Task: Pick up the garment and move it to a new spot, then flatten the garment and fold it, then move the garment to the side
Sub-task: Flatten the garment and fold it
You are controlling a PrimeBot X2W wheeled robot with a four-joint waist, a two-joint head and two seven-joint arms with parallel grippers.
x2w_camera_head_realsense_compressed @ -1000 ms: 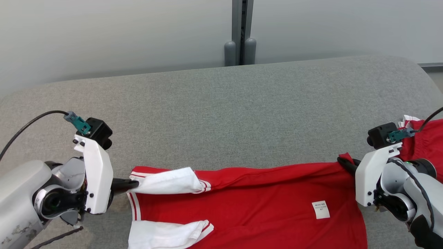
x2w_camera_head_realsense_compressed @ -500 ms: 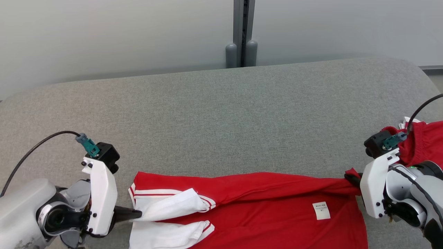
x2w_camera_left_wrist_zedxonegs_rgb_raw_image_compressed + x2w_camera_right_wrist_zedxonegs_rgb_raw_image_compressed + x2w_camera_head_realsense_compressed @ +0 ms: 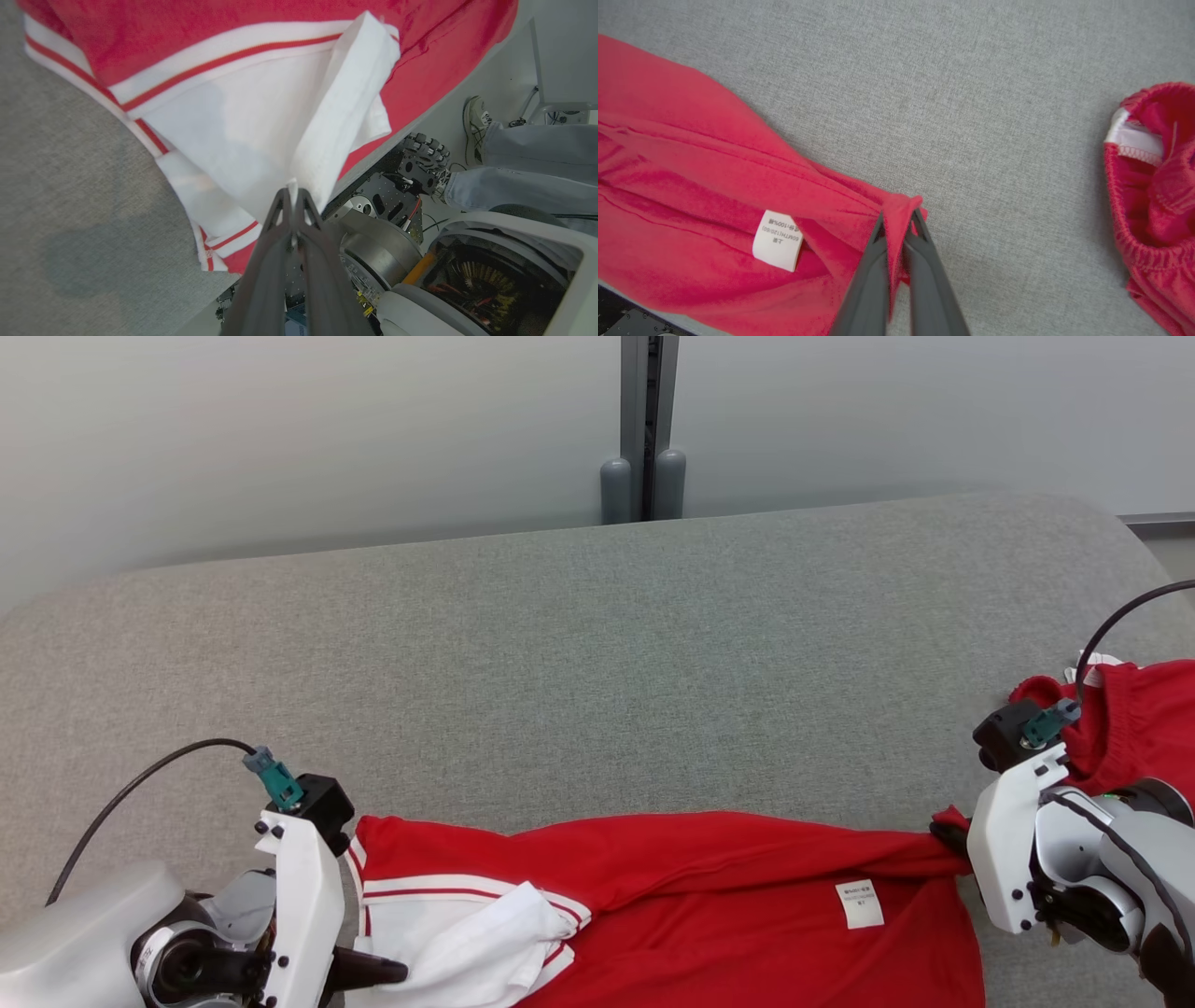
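far to the left of the white care label, the left gripper was pinched tight on the tip of a white sleeve, the cloth drawn to a peak at its fingertips. the garment, a red shirt with white, red-striped sleeves, lay along the near edge of the grey table. it stretched from that sleeve past the label and seemed to overhang the edge on the label's near side. just right of the label, the right gripper was clamped on a bunched red corner of the hem, with folds running from it back toward the label. further right of the label, apart from the shirt, a second red piece lay crumpled. the shirt looked light and limp, so it would likely sag and crease wherever unsupported, and thin cloth could slip from a narrow pinch. the best holds seemed to be the hemmed corners left and right of the label, taken through both layers and kept evenly taut.
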